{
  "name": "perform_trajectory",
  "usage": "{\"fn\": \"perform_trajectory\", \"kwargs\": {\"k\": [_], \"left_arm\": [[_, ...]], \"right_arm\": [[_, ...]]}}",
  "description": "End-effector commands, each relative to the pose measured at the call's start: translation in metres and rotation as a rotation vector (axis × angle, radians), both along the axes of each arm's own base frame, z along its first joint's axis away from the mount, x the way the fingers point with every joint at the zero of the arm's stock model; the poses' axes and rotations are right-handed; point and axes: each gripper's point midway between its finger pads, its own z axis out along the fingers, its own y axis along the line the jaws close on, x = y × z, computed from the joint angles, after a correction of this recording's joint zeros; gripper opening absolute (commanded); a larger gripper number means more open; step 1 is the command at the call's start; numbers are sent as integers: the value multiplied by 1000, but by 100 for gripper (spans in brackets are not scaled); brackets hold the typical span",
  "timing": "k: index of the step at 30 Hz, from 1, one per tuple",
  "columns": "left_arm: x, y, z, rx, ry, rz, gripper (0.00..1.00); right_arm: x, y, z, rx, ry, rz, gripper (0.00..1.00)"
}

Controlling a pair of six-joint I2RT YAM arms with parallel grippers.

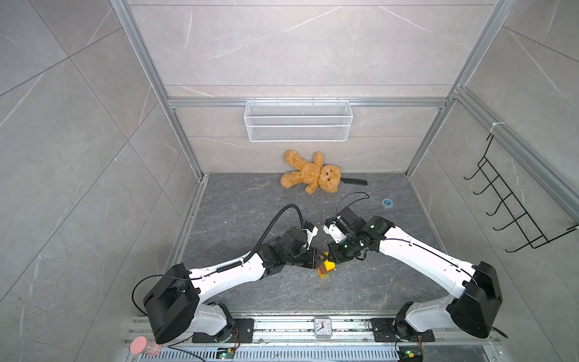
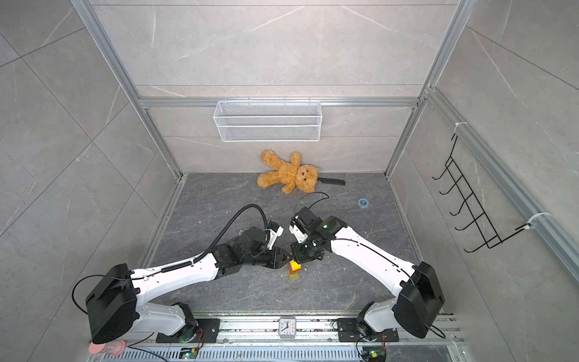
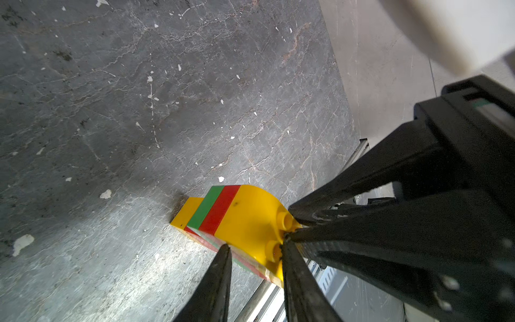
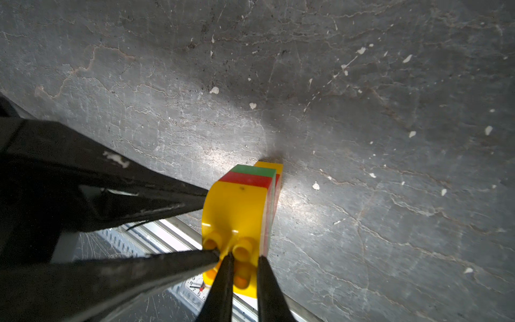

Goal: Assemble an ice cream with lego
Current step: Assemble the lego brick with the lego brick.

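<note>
ice cream (image 3: 245,220) upright; right end effector (image 4: 245,258) pinches its top stud (image 3: 284,220), left end effector (image 3: 253,248) straddles the cap (image 4: 234,206), grip unclear.

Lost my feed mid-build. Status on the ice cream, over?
Right gripper shut on a stud of the cap. Left gripper straddling cap, grip unclear. Ice cream upright, fully stacked. Nothing blocking.
</note>
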Motion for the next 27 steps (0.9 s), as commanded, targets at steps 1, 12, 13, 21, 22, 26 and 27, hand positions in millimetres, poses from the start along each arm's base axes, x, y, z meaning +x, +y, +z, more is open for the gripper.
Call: {"fn": "perform_trajectory", "kwargs": {"k": [1, 12, 13, 21, 22, 26, 27], "left_arm": [[-10, 21, -22, 102, 35, 14, 33], [-4, 17, 2, 56, -21, 22, 37], [-2, 18, 5, 58, -32, 27, 37], [6, 28, 27, 72, -112, 64, 39], [7, 30, 29, 76, -122, 68, 38], [8, 39, 31, 95, -143, 91, 39], [8, 41, 30, 102, -147, 96, 39]], "right_arm": [[-11, -26, -19, -146, 58, -29, 21], [-4, -16, 1, -72, 7, -36, 26], [-4, -16, 2, -67, 4, -38, 26], [-1, -8, 20, -5, -28, -25, 28], [-1, -7, 23, -1, -33, -23, 28], [0, 2, 28, 41, -32, -11, 30], [0, 5, 28, 49, -29, -6, 30]]}}
